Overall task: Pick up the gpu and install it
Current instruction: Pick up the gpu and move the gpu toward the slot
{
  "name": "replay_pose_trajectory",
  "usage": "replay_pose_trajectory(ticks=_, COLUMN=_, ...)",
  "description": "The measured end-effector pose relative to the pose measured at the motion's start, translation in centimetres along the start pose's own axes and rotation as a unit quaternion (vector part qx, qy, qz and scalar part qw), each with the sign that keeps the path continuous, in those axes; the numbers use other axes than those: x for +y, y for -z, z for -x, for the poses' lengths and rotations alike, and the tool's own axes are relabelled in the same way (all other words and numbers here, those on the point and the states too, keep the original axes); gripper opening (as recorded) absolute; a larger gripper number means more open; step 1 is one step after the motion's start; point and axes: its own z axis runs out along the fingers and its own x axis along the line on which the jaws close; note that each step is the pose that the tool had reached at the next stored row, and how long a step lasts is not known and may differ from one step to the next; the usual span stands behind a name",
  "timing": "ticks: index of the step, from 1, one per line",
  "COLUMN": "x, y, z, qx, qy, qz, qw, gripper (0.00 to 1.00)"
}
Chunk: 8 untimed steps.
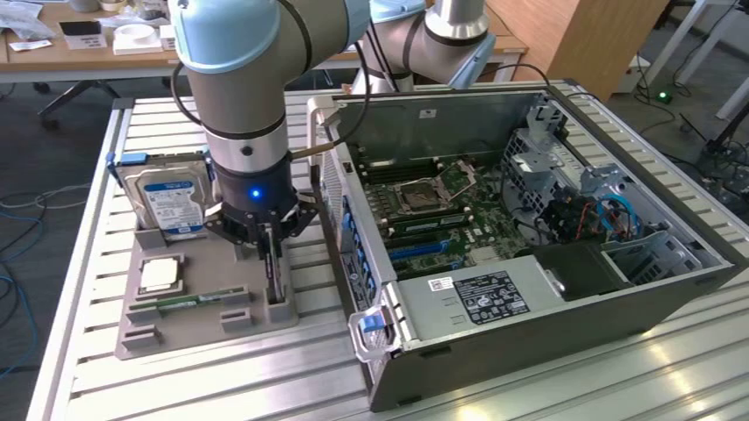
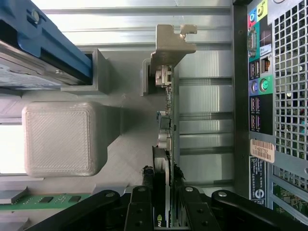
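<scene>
Slatted aluminium table (image 1: 655, 360) under glare. Behind it, a wooden desk (image 1: 47, 58) with papers (image 1: 26, 35) and a wooden cabinet (image 1: 585, 39); cables (image 1: 17, 207) across the grey floor (image 1: 47, 151).

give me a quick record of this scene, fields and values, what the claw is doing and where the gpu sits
claw: closed on the gpu, one finger on each face
gpu: standing on edge in its slot in the gray tray
hard drive: upright in the tray
memory stick: standing on edge in the tray
computer case: side open, to the exterior view's right of the tray
task state: gpu gripped, not yet in the case
</scene>
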Motion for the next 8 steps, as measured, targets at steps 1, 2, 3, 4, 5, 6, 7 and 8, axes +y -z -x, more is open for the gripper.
replay_pose_trajectory(ticks=1, x=0.00, y=0.00, z=0.00, qx=0.0000, qy=0.001, qz=0.0000, qw=1.0000, gripper=0.26)
replay_pose_trajectory(ticks=2, x=0.00, y=0.00, z=0.00, qx=0.0001, qy=0.001, qz=0.0001, qw=1.0000, gripper=0.26)
replay_pose_trajectory(ticks=3, x=0.00, y=0.00, z=0.00, qx=0.0001, qy=0.001, qz=0.0001, qw=1.0000, gripper=0.26)
replay_pose_trajectory(ticks=4, x=0.00, y=0.00, z=0.00, qx=0.0001, qy=0.001, qz=0.0001, qw=1.0000, gripper=0.26)
replay_pose_trajectory(ticks=5, x=0.00, y=0.00, z=0.00, qx=0.0001, qy=0.001, qz=0.0001, qw=1.0000, gripper=0.26)
replay_pose_trajectory(ticks=6, x=0.00, y=0.00, z=0.00, qx=0.0001, qy=0.001, qz=0.0001, qw=1.0000, gripper=0.26)
replay_pose_trajectory(ticks=7, x=0.00, y=0.00, z=0.01, qx=0.0000, qy=0.001, qz=0.0001, qw=1.0000, gripper=0.26)
replay_pose_trajectory(ticks=8, x=0.00, y=0.02, z=0.01, qx=-0.0001, qy=0.001, qz=0.0002, qw=1.0000, gripper=0.26)
